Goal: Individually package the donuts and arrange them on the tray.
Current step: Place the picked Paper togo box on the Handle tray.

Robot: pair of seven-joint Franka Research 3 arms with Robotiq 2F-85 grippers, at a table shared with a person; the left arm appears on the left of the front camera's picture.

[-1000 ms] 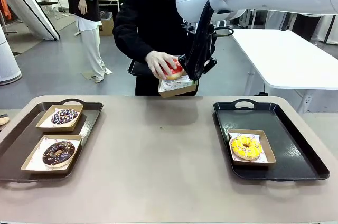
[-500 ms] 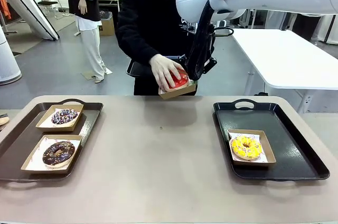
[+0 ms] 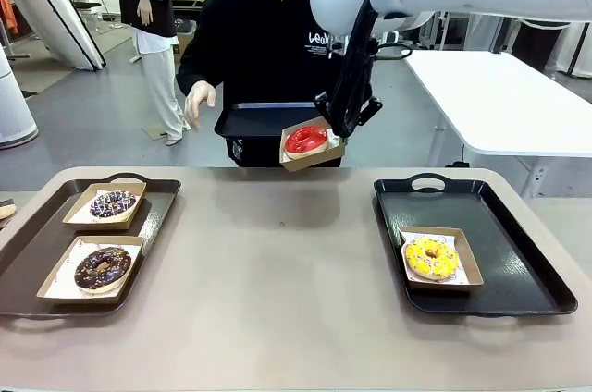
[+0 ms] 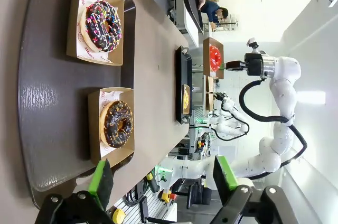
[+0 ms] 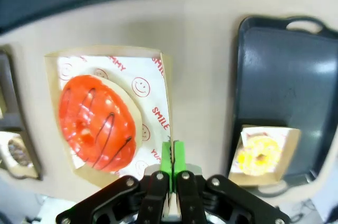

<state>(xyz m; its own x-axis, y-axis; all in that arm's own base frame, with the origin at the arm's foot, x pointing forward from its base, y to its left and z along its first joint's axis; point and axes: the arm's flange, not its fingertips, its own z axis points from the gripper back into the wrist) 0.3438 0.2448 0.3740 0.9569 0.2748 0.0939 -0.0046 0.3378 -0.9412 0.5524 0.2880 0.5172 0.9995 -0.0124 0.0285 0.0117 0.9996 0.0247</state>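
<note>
The glossy red donut (image 3: 305,140) lies in a small cardboard box (image 3: 317,156) that hangs above the table's far edge. My right gripper (image 3: 340,129) is shut on that box's right rim. In the right wrist view its closed green pads (image 5: 172,158) pinch the box wall (image 5: 165,84) beside the red donut (image 5: 97,123). The yellow donut (image 3: 431,258) sits boxed on the right black tray (image 3: 518,263). On the left tray (image 3: 37,253) lie the sprinkled dark donut (image 3: 113,203) and the chocolate donut (image 3: 102,267), each boxed. My left gripper (image 4: 163,176) hangs open off to the side of the left tray.
The person across the table holds another dark tray (image 3: 259,120) just behind the lifted box, with one hand (image 3: 197,101) raised to its left. The middle of the beige table (image 3: 277,272) is bare. A white table (image 3: 499,96) stands at the back right.
The person's hand set the red donut into the box and drew away to the left. My right gripper kept its hold on the box, almost in place.
</note>
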